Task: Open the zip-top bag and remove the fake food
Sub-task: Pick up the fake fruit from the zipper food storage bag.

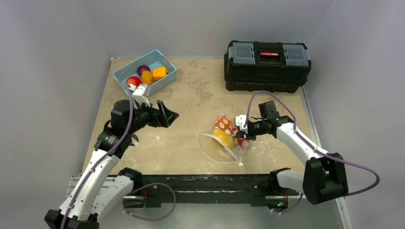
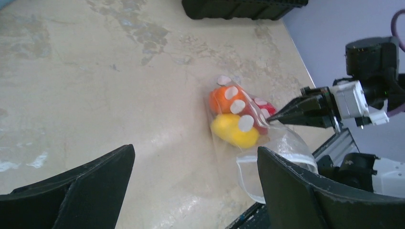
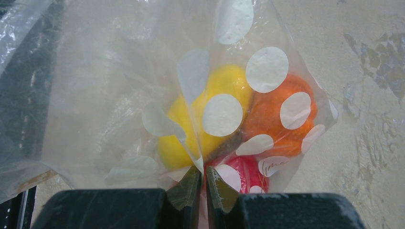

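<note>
The bag [image 1: 220,145] lies on the table [image 1: 191,95] right of centre, just in front of the right gripper [image 1: 242,137], whose tips sit at the bag's closed end, where the food is bunched. From the right wrist, the two fingertips [image 3: 188,188] stand almost together with only a slit between them. A fold of the film runs down into that slit, so they seem clamped on the bag, though the pinch itself is hard to make out. The left gripper [image 1: 165,114] hangs well apart from the bag, over the table's left half, jaws spread wide and holding nothing.

The bag is clear, crumpled plastic with white dots. Its slack, loose end trails toward the near edge of the table. Packed together inside are three pieces of food: a yellow piece [image 3: 184,138], an orange piece [image 3: 270,119] touching it, and a red piece [image 3: 246,171] nearest the fingertips. More food [image 1: 147,76] lies in the blue basket [image 1: 122,74] at the far left.
</note>
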Available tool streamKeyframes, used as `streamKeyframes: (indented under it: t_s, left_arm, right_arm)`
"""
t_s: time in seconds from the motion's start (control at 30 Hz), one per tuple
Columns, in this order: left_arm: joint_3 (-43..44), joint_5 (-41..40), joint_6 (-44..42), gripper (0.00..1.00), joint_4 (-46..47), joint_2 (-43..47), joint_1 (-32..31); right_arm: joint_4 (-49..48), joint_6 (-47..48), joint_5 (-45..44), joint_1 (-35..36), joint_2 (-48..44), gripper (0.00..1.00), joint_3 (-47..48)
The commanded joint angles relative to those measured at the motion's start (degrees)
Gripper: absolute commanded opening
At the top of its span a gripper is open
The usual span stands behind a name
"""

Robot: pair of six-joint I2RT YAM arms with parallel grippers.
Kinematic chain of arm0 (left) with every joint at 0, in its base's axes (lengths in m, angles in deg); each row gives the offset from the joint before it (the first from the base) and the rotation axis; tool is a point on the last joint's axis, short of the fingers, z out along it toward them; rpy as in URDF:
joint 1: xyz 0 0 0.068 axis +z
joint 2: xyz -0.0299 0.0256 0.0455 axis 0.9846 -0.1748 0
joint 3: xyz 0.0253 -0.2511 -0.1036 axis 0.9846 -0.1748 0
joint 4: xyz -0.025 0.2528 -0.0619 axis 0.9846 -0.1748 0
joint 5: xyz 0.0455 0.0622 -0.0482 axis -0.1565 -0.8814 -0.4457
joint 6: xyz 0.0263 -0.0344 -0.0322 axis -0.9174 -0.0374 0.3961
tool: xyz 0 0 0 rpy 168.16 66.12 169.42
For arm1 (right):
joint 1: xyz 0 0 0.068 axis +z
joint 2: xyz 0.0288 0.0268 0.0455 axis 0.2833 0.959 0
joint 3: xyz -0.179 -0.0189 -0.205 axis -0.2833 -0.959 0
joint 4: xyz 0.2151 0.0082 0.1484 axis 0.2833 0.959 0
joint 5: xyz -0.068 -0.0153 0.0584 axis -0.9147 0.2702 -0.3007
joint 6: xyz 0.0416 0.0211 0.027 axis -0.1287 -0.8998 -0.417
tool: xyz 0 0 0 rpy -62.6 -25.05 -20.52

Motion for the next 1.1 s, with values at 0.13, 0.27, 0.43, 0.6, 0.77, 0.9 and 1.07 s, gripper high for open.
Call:
streamKeyframes:
  t_s: [0.13,0.27,0.43,0.6,0.77,0.9,1.07]
  left_arm:
    - [-6.25,-4.92,4.2,1.0,-0.63,6.89,-11.6]
    - [-7.89,-8.64,4.43,1.0,0.43,7.47,-18.28]
    - [-9.92,-15.87,4.62,1.0,3.2,6.73,-29.34]
    - [-10.88,-22.79,4.55,1.0,6.48,4.22,-37.95]
    - [-11.02,-27.49,4.37,1.0,9.42,0.8,-43.35]
    - [-11.3,-30.14,4.5,1.0,11.55,-1.19,-46.16]
    - [-12.61,-32.65,4.68,1.0,14.11,-1.57,-47.95]
  right_arm:
    - [0.34,0.66,0.5,0.14,-1.2,0.09,1.55]
    - [0.43,0.7,0.4,0.11,-0.94,0.1,1.67]
    - [0.52,0.72,0.27,0.13,-0.85,0.11,1.64]
    - [0.6,0.74,0.2,0.13,-0.76,0.11,1.77]
    - [0.69,0.77,-0.04,0.08,-0.76,0.12,1.77]
    - [0.82,0.85,0.11,0.15,-0.6,0.12,1.72]
    - [0.91,1.05,0.18,0.08,-0.41,0.12,1.73]
